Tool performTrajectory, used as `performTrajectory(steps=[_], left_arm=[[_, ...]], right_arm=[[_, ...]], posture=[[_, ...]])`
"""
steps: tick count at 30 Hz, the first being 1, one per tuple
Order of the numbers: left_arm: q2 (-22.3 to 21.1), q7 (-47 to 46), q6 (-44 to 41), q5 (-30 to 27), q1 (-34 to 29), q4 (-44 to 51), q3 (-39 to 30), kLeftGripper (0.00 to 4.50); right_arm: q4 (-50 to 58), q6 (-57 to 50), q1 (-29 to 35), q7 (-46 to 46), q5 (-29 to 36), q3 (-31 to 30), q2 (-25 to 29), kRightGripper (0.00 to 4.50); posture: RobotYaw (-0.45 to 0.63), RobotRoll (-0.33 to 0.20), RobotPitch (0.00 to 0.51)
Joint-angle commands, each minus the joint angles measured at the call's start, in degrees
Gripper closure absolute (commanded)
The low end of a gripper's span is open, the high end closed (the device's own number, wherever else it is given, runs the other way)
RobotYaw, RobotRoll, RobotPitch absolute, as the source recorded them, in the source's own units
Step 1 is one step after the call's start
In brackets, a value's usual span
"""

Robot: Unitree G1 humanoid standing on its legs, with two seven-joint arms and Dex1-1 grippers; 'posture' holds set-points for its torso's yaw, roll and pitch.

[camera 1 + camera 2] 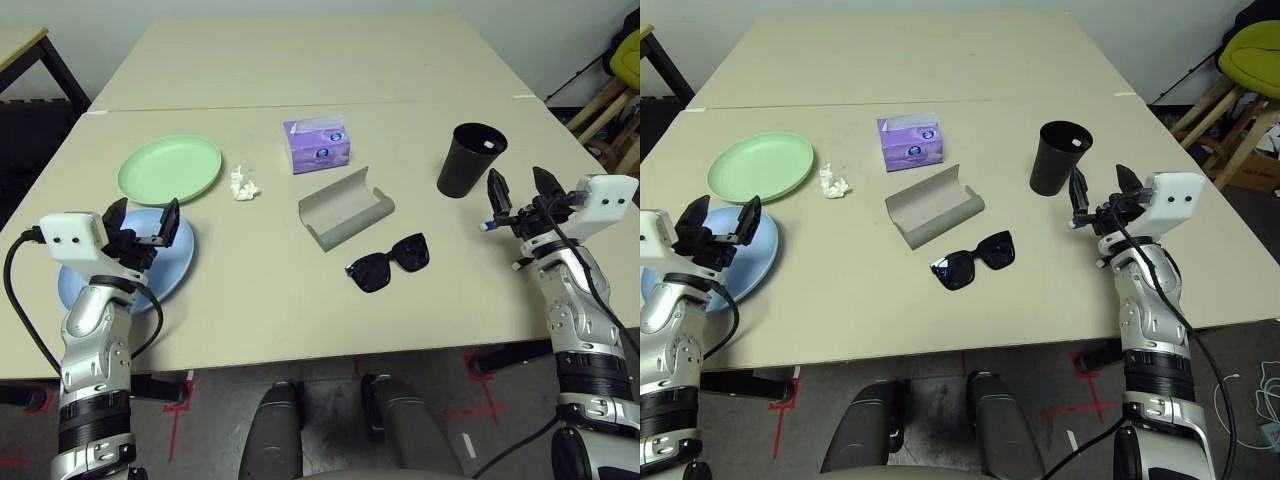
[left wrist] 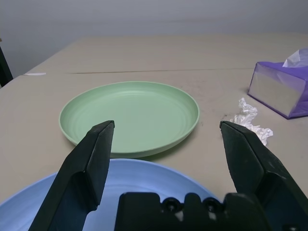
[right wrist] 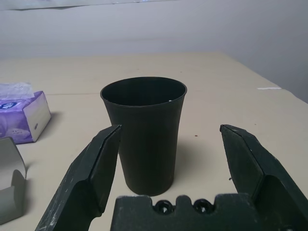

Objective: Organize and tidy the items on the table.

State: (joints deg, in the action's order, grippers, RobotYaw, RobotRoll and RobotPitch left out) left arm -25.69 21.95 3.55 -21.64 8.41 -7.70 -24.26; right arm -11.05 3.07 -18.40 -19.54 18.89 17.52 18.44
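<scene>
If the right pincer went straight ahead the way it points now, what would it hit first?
Most likely the black cup: it stands upright directly ahead of the open right pincer, roughly centred between its fingers, with bare table between them.

light: even, bright overhead | shadows: soft, short beside black cup (image 1: 470,160) | glare: none | focus: near fingers (image 2: 86,168) slightly soft

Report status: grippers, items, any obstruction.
Left gripper open over blue plate. Right gripper open beside black cup. Sunglasses out of open case. Nothing blocking.
</scene>
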Motion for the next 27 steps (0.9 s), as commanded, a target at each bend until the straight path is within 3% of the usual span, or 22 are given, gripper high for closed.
performTrajectory(steps=[1, 9, 27], left_arm=[[0.0, 0.3, -0.8, 0.2, -0.8, 0.7, 0.4, 0.03], [-1.0, 2.8, -2.4, -0.6, -0.5, 0.9, 0.7, 0.03], [-0.9, 3.7, -4.0, -0.6, -1.2, 2.6, 0.8, 0.03]], right_arm=[[-0.4, -0.8, 0.3, -1.3, -0.3, -0.6, 1.1, 0.0], [-0.6, -1.8, 0.1, -10.3, 2.1, -2.0, 4.1, 0.0], [-2.0, -2.7, -4.2, -48.2, 6.7, -13.6, 11.8, 0.0]], posture=[[0.1, 0.0, 0.123], [0.11, 0.0, 0.126], [0.13, 0.0, 0.134]])
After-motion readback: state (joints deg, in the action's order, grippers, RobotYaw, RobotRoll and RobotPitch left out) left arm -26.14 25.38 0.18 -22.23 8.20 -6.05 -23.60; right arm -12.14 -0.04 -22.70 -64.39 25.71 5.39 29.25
